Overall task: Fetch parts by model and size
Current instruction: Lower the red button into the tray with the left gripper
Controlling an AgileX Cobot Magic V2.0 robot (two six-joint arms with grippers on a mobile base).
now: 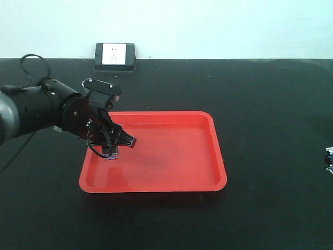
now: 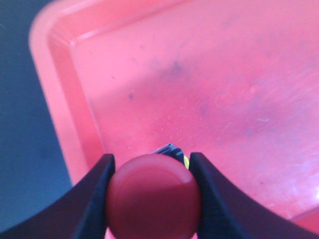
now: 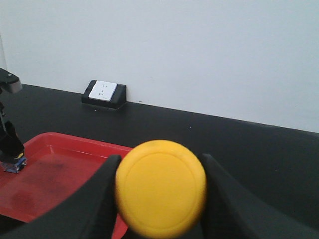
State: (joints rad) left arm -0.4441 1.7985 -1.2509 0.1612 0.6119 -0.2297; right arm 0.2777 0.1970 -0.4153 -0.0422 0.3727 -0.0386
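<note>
My left gripper hovers low over the left part of the red tray. It is shut on the red switch. In the left wrist view the red mushroom cap fills the gap between the black fingers, and a bit of its dark base shows above it. My right gripper is shut on the yellow switch and holds it up to the right of the tray. Only a small bit of it shows at the right edge of the front view.
A white wall socket on a black block stands at the back of the black table, against the pale wall. The tray floor under the left gripper is bare, with faint smudges.
</note>
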